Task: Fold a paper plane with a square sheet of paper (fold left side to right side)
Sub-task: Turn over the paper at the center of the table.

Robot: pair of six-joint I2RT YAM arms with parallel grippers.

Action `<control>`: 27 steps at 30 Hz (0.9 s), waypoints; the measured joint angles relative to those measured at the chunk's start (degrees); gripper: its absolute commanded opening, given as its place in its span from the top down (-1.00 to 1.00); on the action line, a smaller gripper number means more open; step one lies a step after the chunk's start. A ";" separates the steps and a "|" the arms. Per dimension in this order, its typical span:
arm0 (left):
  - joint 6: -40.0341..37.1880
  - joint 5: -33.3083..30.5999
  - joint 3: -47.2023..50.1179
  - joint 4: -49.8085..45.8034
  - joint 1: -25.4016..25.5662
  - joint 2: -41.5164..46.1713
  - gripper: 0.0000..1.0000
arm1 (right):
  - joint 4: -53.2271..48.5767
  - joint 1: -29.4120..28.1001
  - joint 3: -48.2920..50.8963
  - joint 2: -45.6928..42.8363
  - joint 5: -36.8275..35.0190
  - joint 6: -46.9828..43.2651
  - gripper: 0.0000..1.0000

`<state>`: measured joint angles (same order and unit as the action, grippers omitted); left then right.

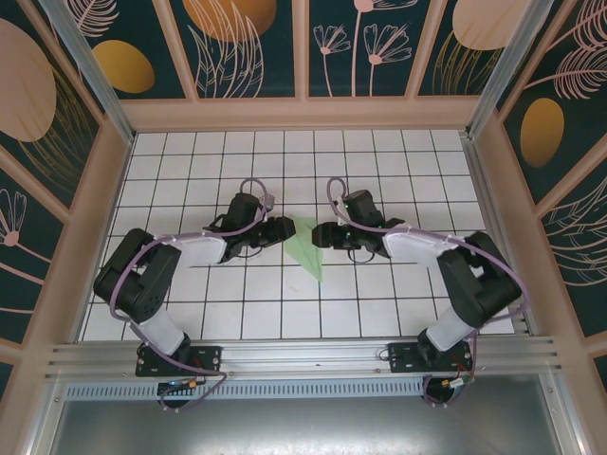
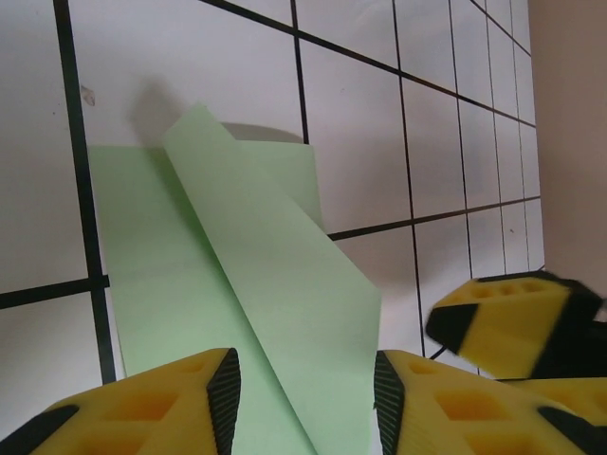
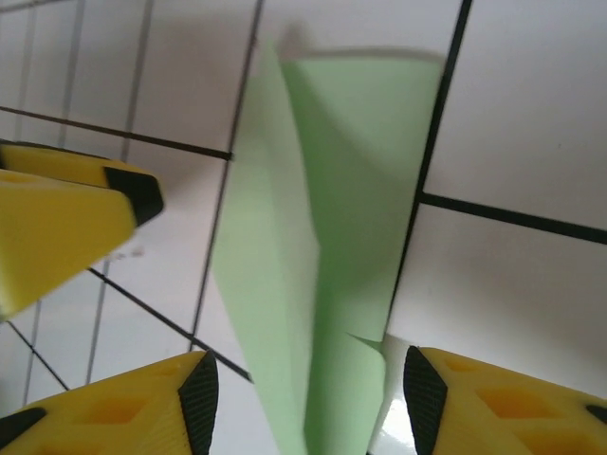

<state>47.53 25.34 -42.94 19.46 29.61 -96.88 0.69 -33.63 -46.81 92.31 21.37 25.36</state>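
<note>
Plane (image 1: 309,254), just one; our left gripper (image 2: 303,393) and right gripper (image 3: 308,393) gape astride its edges, clamping nothing; table (image 1: 379,161) open around.

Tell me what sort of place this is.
Probably a robot test booth: left arm and right arm bolted to a metal rail, a white gridded tabletop, painted floral wall panels.

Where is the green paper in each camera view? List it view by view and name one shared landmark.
Top external: the paper lies at the centre, between the left tool and the right tool.
Left wrist: lower centre, running down between the yellow fingers.
Right wrist: centre, reaching the bottom edge.
Shared landmark: the black grid lines on the white table.
</note>
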 measured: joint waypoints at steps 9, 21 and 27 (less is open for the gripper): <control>1.70 1.25 -0.31 1.84 0.74 -4.81 0.03 | 0.46 -0.22 -3.52 5.75 0.72 -1.03 0.67; 2.32 1.68 -2.95 1.90 1.40 -7.19 0.01 | -0.52 -0.22 -3.58 5.79 -1.86 -1.05 1.00; 2.56 1.92 -4.72 2.03 2.03 -9.38 0.02 | -0.92 -0.22 -3.56 5.79 -2.10 -1.03 1.00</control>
<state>50.09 27.27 -47.66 21.50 31.64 -106.26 -0.23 -33.85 -50.37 98.10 19.27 24.34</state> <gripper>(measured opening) 0.496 0.062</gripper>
